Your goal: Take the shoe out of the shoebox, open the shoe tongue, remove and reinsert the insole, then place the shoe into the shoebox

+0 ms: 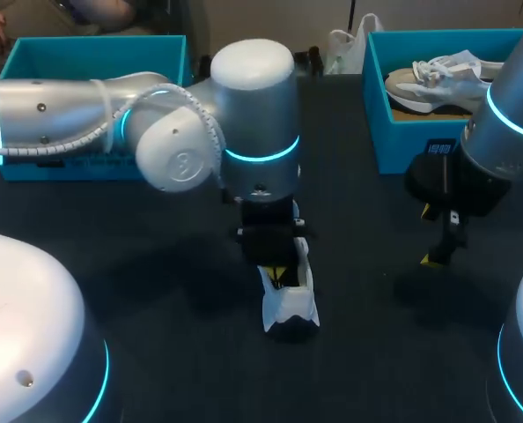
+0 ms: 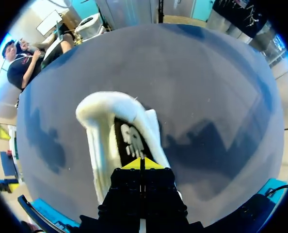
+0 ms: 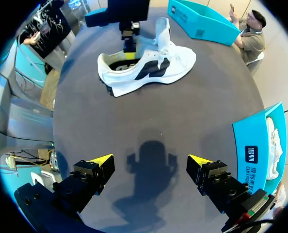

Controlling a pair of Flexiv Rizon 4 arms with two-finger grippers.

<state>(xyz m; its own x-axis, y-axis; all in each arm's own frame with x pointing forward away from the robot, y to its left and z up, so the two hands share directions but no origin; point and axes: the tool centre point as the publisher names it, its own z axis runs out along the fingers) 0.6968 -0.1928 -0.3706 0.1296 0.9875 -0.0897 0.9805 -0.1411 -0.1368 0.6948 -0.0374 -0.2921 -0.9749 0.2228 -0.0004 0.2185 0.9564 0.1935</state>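
A white shoe with a dark side mark lies on the dark table at the middle, its heel opening facing up. My left gripper is shut, its yellow tips pressed together and lowered into the heel end of the shoe. They sit just over the black insole with a white logo; whether they pinch it is hidden. The right wrist view shows the shoe upright on its sole ahead, with the tongue raised. My right gripper hangs wide open and empty over bare table.
A teal shoebox at the back right holds a second pale shoe, close beside my right arm. Another teal box stands at the back left behind my left arm. A white bag lies at the far edge.
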